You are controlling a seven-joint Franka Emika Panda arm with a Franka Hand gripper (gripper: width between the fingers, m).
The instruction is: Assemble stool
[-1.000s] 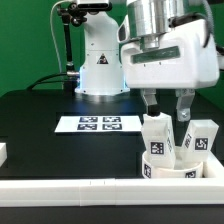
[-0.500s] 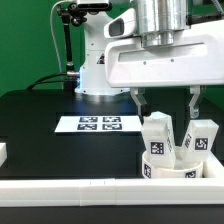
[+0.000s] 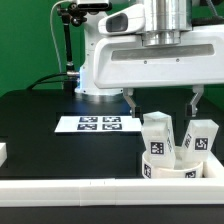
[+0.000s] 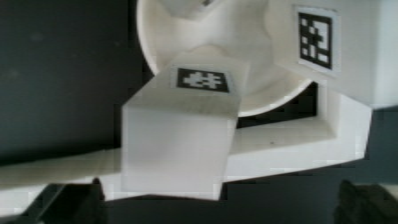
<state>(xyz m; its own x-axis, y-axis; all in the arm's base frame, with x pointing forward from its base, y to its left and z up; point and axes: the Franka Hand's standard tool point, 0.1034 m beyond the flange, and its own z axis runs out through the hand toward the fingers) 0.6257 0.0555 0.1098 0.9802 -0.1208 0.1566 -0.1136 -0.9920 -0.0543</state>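
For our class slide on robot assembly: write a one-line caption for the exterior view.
Open gripper above the stool's upright legs and seat, marker board behind.

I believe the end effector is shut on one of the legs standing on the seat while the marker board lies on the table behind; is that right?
Not quite: in the exterior view the end effector is open, hanging above the legs with its fingers spread and gripping nothing. The legs do stand on the seat, and the marker board lies on the table behind.

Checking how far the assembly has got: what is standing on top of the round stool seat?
Two legs rise from the seat, both tilted, each bearing a tag. The open hand hovers above them. Whether they are screwed in cannot be seen; their bases are hidden.
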